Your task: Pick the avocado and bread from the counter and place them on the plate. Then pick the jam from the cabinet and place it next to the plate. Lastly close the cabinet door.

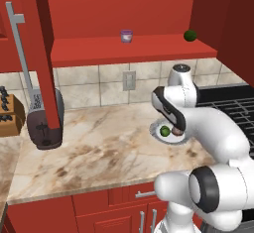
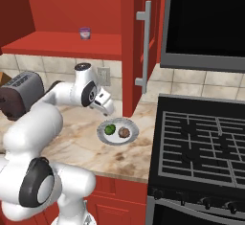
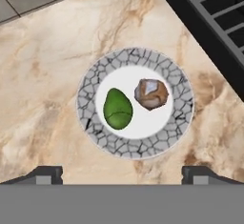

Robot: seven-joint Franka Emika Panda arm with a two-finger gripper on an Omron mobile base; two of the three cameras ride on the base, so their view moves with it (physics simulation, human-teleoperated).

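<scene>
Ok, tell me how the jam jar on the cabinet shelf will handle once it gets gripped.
The jam looks like a small squat jar standing upright on the cabinet shelf, so it probably resists tipping. Its smooth, glassy-looking sides may be slippery and rigid. Being tiny, it is likely light, though a hard knock could slide it.

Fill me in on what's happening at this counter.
The arm's gripper hangs open and empty above the plate. The avocado and the bread both lie on the plate, side by side. The jam stands on the shelf of the cabinet, whose doors are open, so fetching the jam and closing the door are not yet done.
</scene>
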